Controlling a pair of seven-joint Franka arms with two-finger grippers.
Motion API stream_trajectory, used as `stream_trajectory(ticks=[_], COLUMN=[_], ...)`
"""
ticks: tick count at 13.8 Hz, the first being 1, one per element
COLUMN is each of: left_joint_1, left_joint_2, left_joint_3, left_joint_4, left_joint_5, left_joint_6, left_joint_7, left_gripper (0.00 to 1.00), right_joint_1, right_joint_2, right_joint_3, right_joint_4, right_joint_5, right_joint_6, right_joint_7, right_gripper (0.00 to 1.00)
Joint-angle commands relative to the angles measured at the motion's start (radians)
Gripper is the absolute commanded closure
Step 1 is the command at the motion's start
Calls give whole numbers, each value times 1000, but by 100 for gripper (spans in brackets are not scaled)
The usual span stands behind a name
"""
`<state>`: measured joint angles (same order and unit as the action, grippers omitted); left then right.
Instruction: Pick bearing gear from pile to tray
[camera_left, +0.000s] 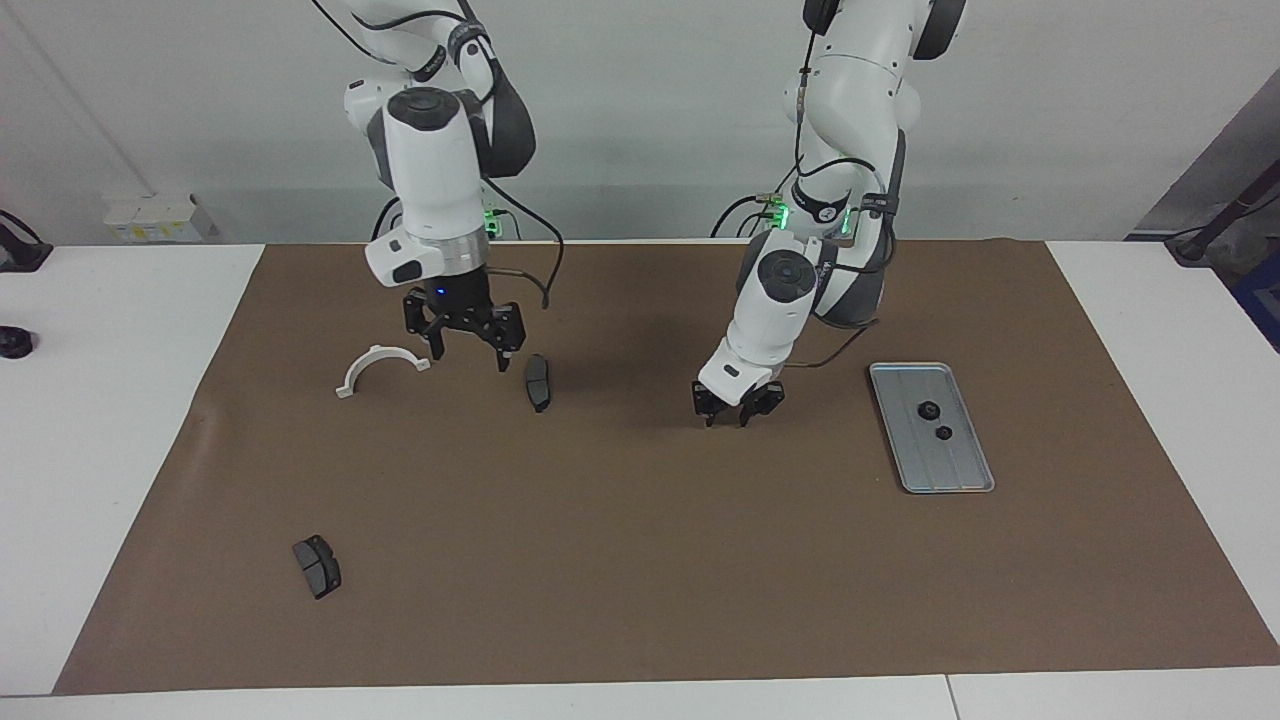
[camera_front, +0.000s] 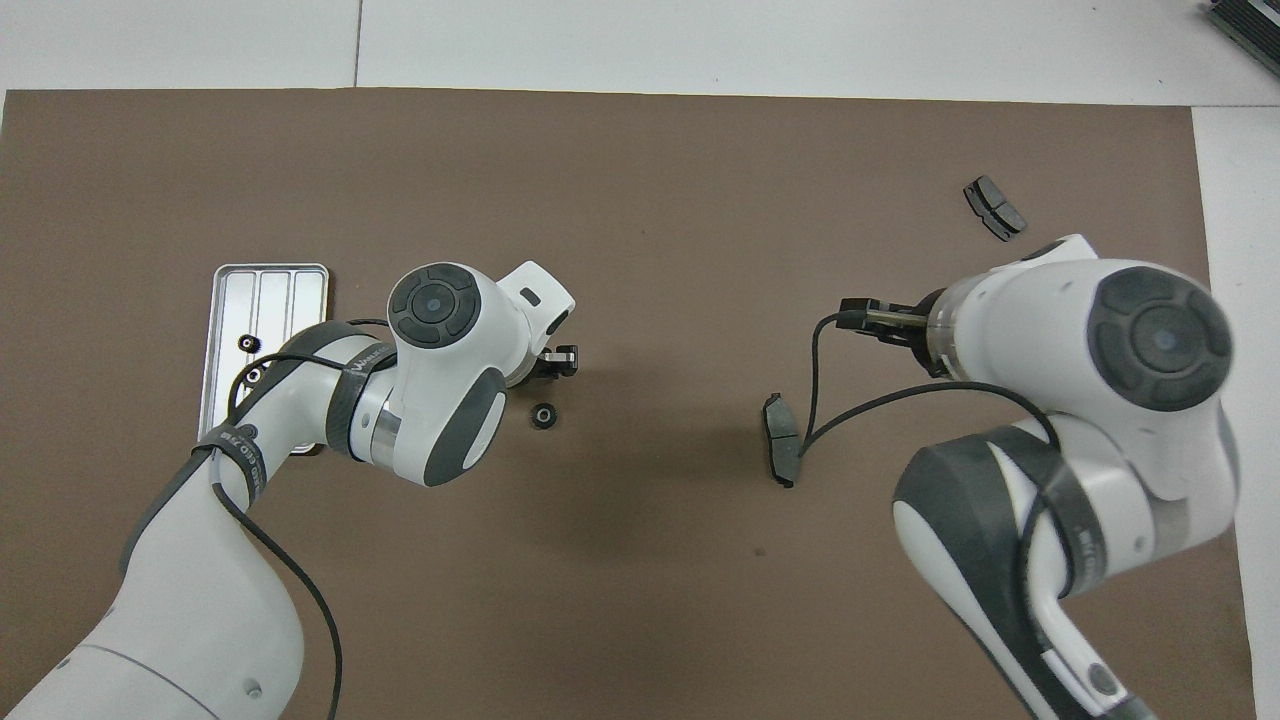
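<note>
The silver tray (camera_left: 950, 470) lies on the mat at the left arm's end and holds two small black gears (camera_left: 928, 409) (camera_left: 943, 432); it also shows in the overhead view (camera_front: 270, 290). One more black gear (camera_front: 543, 416) lies on the mat, hidden by the left hand in the facing view. My left gripper (camera_left: 727, 418) is open and low over the mat, right beside that gear and a little farther out. My right gripper (camera_left: 468, 355) is open and empty, raised over the mat between the white half-ring bracket (camera_left: 380, 365) and a dark brake pad (camera_left: 537, 382).
A second brake pad (camera_left: 317, 566) lies far from the robots toward the right arm's end; it shows in the overhead view (camera_front: 995, 207). The brown mat (camera_left: 640, 560) covers most of the white table.
</note>
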<state>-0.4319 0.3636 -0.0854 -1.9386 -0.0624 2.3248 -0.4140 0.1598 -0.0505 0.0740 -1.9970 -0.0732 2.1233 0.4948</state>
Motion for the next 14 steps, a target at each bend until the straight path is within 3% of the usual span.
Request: stream_trajectory(ticks=[1,7,14], left_joint_1=[-21,-45,-65], left_joint_2=[-40,-51,-63], left_joint_3=[16,13,13], left_joint_4=[-28,-31,-57], left_joint_5=[-4,-4,-4], left_joint_6=[-39,-93,-96], left_joint_7=[-29,-60,-74], left_gripper=[46,48,52], right_joint_1=[-75,-154,-178], right_joint_2=[9,90,64], right_joint_3=[7,7,7], right_joint_4=[127,420,439], right_joint_5=[43,33,41], right_joint_6=[-156,-411,-517], right_joint_7=[-158,-312,-349], right_gripper=[0,0,0])
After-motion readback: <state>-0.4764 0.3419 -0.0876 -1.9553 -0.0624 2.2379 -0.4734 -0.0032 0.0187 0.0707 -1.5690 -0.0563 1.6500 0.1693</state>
